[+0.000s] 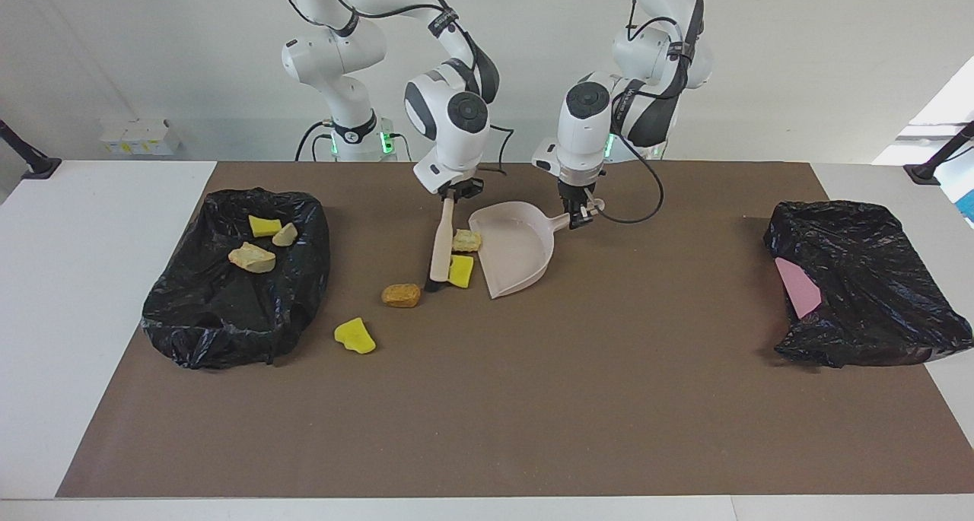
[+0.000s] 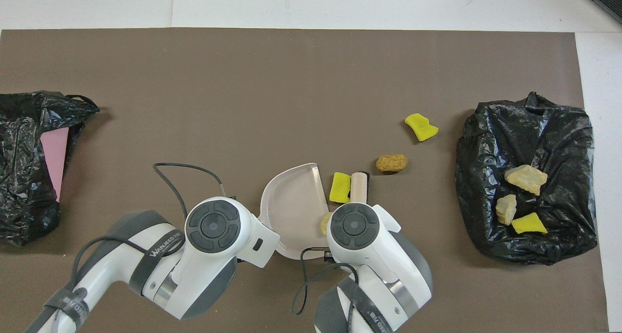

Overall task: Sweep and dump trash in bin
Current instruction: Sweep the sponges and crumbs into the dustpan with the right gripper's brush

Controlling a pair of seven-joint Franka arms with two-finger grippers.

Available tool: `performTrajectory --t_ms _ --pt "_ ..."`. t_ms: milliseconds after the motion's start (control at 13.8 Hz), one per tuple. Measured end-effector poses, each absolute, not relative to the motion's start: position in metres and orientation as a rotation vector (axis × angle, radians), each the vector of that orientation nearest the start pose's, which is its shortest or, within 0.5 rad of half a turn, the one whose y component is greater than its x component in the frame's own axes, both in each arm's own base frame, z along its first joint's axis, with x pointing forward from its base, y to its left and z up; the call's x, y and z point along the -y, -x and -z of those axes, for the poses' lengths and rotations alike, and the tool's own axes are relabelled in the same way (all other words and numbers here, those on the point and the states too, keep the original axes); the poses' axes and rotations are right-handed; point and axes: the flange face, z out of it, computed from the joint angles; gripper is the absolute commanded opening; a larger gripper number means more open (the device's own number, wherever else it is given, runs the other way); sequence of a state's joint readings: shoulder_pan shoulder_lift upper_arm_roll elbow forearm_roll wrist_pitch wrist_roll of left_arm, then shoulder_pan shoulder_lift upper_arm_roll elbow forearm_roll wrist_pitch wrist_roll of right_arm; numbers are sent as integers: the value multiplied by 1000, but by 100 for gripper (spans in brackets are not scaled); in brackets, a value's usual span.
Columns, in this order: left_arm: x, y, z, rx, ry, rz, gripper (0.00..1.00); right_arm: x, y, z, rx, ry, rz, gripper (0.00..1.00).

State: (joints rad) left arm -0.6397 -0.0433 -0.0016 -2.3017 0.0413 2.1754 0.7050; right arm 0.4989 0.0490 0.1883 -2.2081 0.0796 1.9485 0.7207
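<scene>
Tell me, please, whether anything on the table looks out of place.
Yes: some trash pieces lie outside the bin lined with a black bag at the right arm's end. A pink sheet sticks out of the other bag.

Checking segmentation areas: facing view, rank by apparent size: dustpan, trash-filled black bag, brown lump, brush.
1. black bag, holding three pieces
2. dustpan
3. brush, long but thin
4. brown lump
All lie at a similar distance from the camera, so the order looks safe.
</scene>
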Motion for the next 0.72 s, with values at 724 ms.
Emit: performTrajectory --t_ms 724 --pt "289 -411 -357 -1939 2433 -39 0 -341 -409 -392 181 3335 -374 0"
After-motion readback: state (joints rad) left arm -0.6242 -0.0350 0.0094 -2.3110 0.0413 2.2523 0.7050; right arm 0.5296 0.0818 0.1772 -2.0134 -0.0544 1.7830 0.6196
